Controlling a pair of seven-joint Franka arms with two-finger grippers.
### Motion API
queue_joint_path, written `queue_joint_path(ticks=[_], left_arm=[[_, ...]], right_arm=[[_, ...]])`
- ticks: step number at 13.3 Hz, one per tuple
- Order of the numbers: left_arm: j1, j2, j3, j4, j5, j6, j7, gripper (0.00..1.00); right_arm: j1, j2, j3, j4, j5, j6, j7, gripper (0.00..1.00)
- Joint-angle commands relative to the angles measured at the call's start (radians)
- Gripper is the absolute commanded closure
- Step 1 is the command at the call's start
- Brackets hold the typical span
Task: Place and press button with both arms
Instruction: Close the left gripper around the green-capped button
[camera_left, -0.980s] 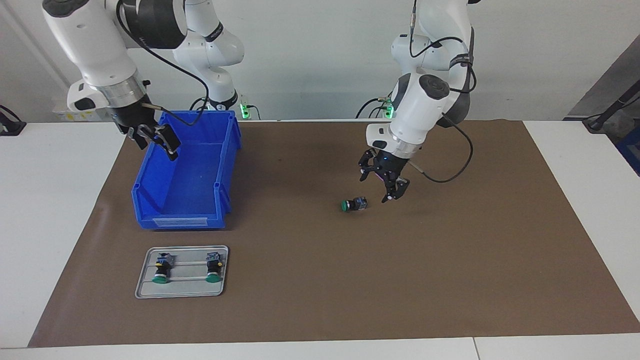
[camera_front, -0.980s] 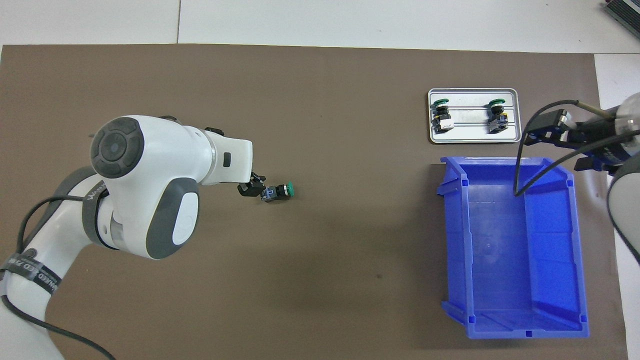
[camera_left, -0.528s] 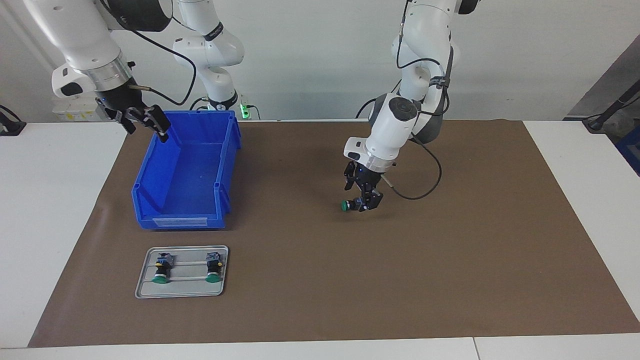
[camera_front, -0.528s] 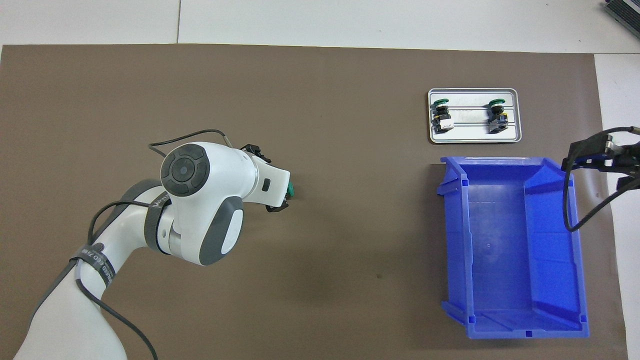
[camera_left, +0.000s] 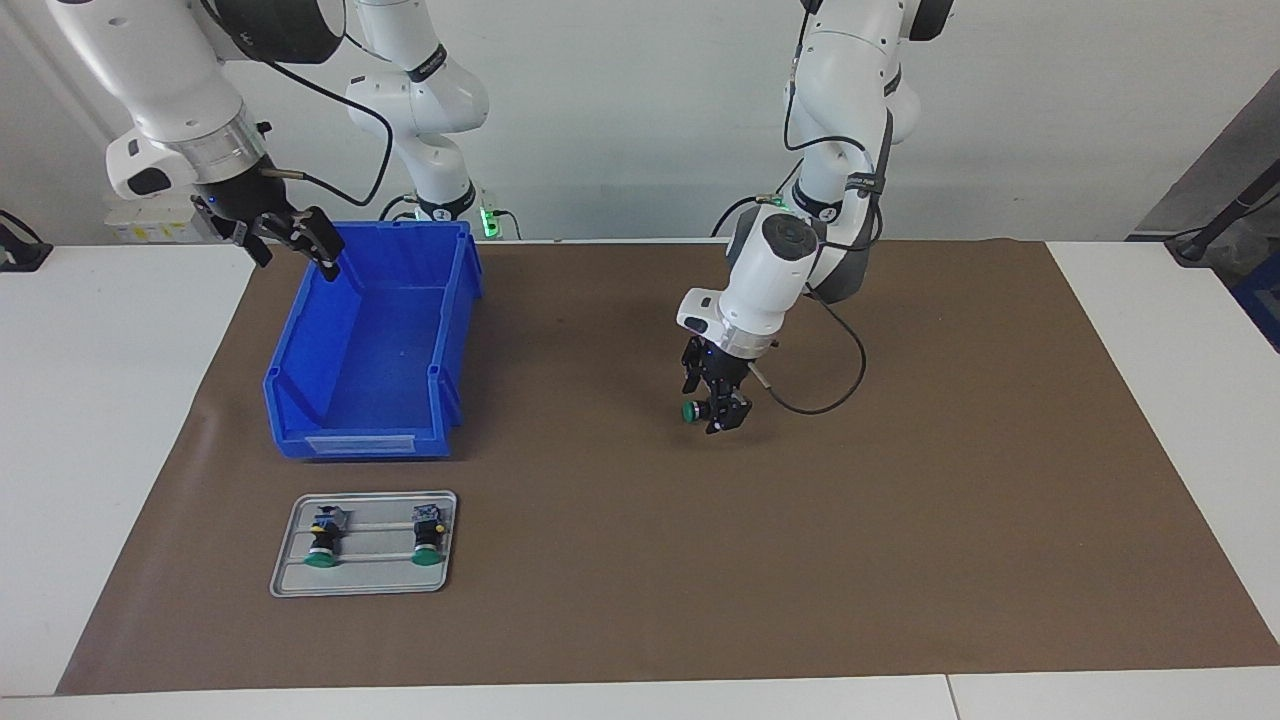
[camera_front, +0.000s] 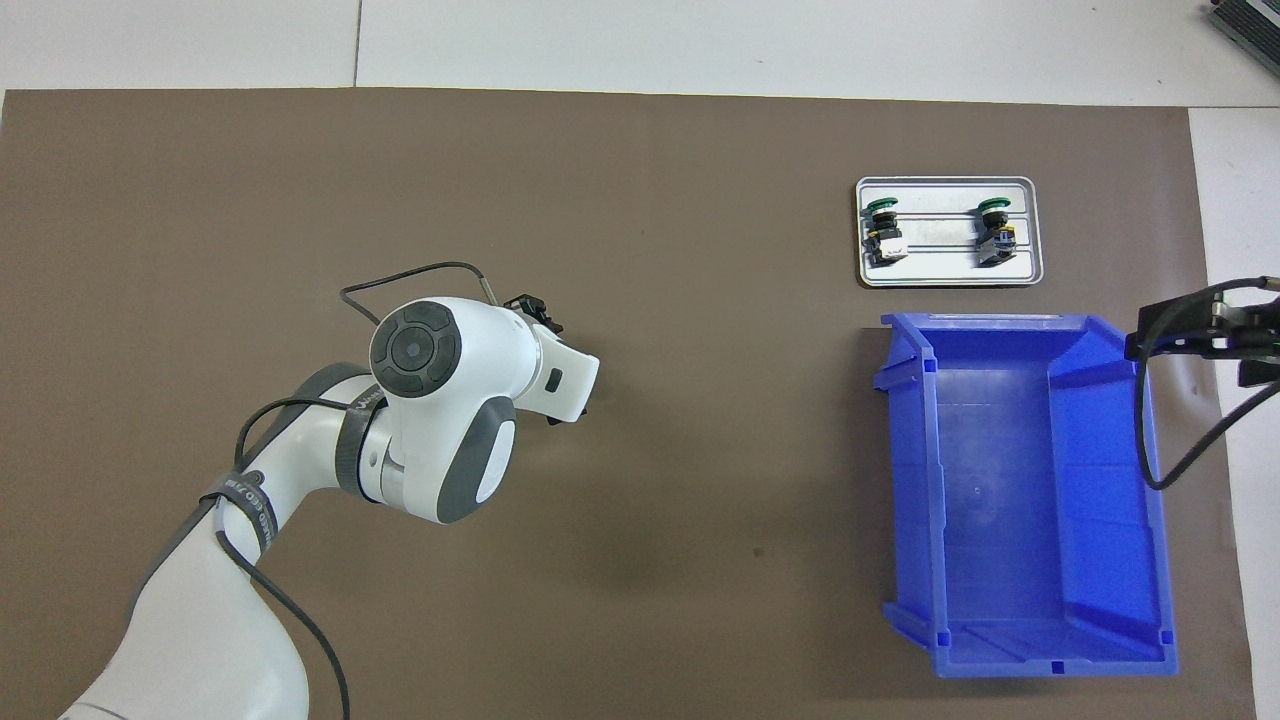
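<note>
The button (camera_left: 699, 410) lies on its side on the brown mat (camera_left: 900, 520), well apart from the blue bin (camera_left: 370, 350), toward the left arm's end of the table. In the facing view we see the left gripper (camera_left: 718, 410) down at it, fingers astride the dark body and the green cap poking out; whether they already pinch it we cannot tell. The right gripper (camera_left: 290, 240) hangs over the bin's rim, at the corner farther from the robots, fingers spread and holding nothing; that arm waits. Just beside the bin, farther from the robots, a metal tray (camera_left: 290, 575) carries two other buttons (camera_left: 322, 537).

In the overhead view the left arm's wrist covers the button, so we learn nothing more of the grasp. The right gripper (camera_front: 1200, 335) shows at the picture's edge by the bin (camera_front: 1010, 640), and the tray (camera_front: 948, 280) lies just beside the bin.

We judge the task barely begun: the pick-up is under way, while placing and pressing are both still to do
</note>
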Motion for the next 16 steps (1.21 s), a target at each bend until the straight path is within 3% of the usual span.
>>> queue_joint_path(ticks=[1,10,16], left_arm=[[-0.027,0.011,0.017,-0.01,-0.014,0.027,0.021,0.2],[-0.039,0.032,0.017,-0.036,-0.014,0.06,0.02,0.31],[-0.039,0.029,0.018,-0.046,-0.014,0.06,0.016,0.55]], right_arm=[[-0.01,-0.026,0.008,-0.018,-0.004,-0.01,-0.025,0.0],[-0.008,-0.024,0.008,-0.018,-0.003,0.004,-0.023,0.0],[-0.048,-0.026,0.03,-0.019,-0.001,0.007,-0.022,0.0]])
